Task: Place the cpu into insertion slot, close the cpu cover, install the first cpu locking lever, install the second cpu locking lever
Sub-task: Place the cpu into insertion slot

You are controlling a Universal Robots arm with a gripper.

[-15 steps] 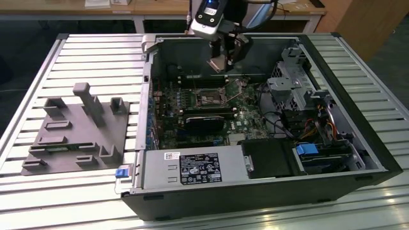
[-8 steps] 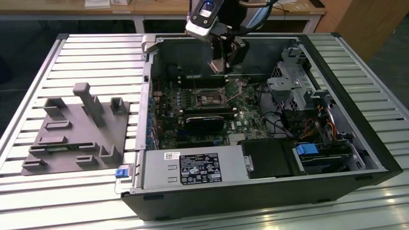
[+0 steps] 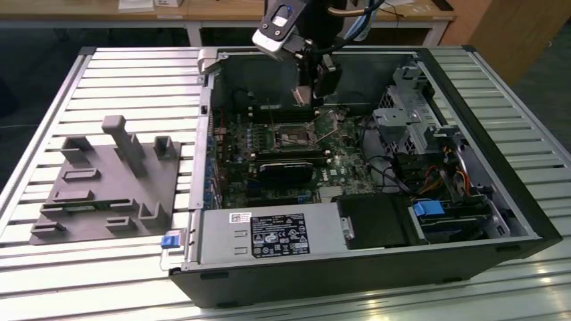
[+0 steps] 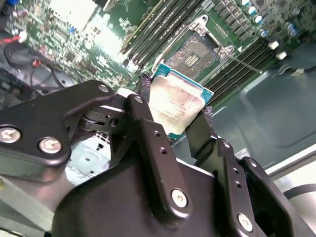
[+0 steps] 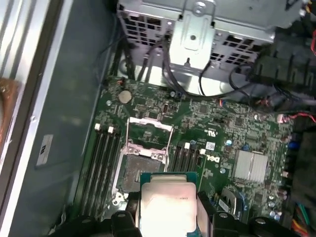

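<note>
My gripper (image 3: pixel 309 92) hangs inside the open computer case, shut on the cpu (image 3: pixel 301 97), a small square chip with a dull silvery top. In both wrist views the cpu (image 4: pixel 175 101) (image 5: pixel 168 202) sits clamped by its edges between the black fingers (image 4: pixel 145 108). The insertion slot (image 3: pixel 295 138) (image 4: pixel 193 55) (image 5: pixel 134 170) lies uncovered on the green board, below and a little ahead of the chip, apart from it. The cpu cover (image 5: pixel 149 134), a thin silver frame, stands flipped up on the slot's side toward the drive cage.
The case walls (image 3: pixel 210 100) box in the board. A silver drive cage (image 3: pixel 406 114) and cables are on the exterior view's right, a long black block (image 3: pixel 285 170) lies in front of the slot, and the power supply (image 3: pixel 267 234) is nearest. A grey fixture (image 3: pixel 107 180) sits outside on the left.
</note>
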